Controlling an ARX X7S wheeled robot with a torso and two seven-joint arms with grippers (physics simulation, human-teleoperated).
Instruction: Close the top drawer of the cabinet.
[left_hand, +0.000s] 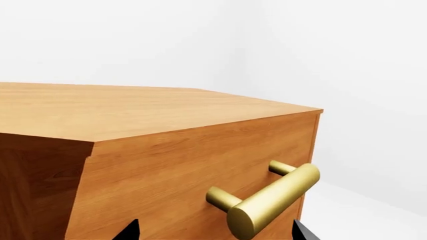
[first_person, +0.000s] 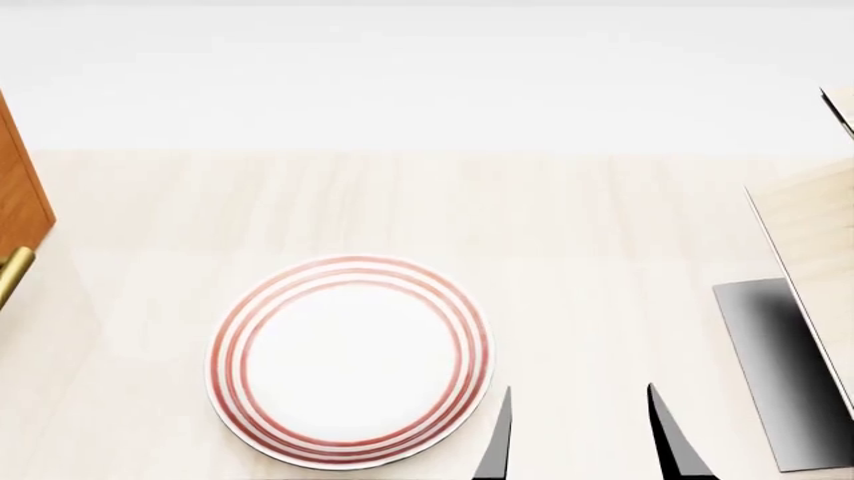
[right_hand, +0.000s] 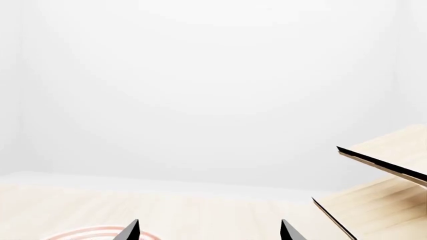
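Note:
In the left wrist view the orange-brown cabinet (left_hand: 120, 107) fills the frame, with the top drawer front (left_hand: 167, 175) and its brass bar handle (left_hand: 267, 197) close up. My left gripper (left_hand: 219, 232) is open, one fingertip on each side of the handle's near end, not touching it. I cannot tell how far out the drawer stands. In the head view only the cabinet's edge (first_person: 19, 195) and a bit of the handle (first_person: 11, 272) show at the far left. My right gripper (first_person: 585, 445) is open and empty above the table, right of the plate; it also shows in its wrist view (right_hand: 209, 232).
A white plate with red rings (first_person: 350, 362) lies on the pale wooden table (first_person: 587, 230), and its rim also shows in the right wrist view (right_hand: 87, 233). A pale light-wood shelf unit (first_person: 814, 235) on a dark base (first_person: 787, 370) stands at the right, also showing in the right wrist view (right_hand: 387, 192).

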